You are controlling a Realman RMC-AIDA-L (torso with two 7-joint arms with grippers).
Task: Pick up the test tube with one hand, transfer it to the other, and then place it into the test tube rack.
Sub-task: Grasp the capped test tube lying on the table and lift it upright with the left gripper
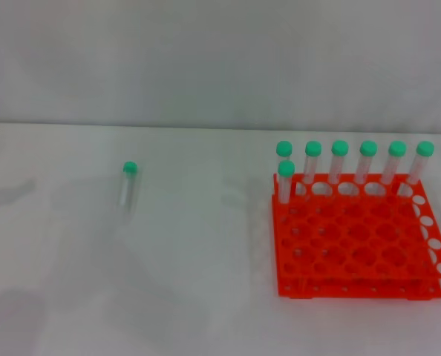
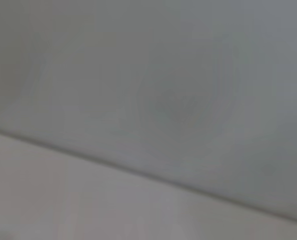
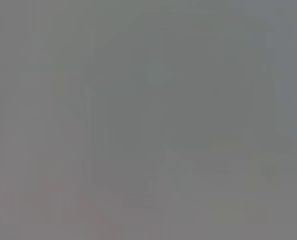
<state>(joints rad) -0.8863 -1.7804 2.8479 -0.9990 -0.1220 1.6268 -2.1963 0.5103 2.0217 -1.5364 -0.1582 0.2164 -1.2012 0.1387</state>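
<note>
Grippers both out of sight — both open, test tube (image 1: 128,187) lying on table (image 1: 191,297), left of rack (image 1: 358,245)

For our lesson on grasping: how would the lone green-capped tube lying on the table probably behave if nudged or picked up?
The test tube lies on its side on the table, away from the test tube rack, so being round it would likely roll if nudged. It looks clear, slender and empty, so probably light, and its smooth wall may be slippery.

The head camera looked forward and down across the white counter (image 1: 206,297) to the back wall (image 1: 220,59). The left wrist camera faced a pale surface edge. The right wrist camera showed only grey; no shared area could be told.
</note>
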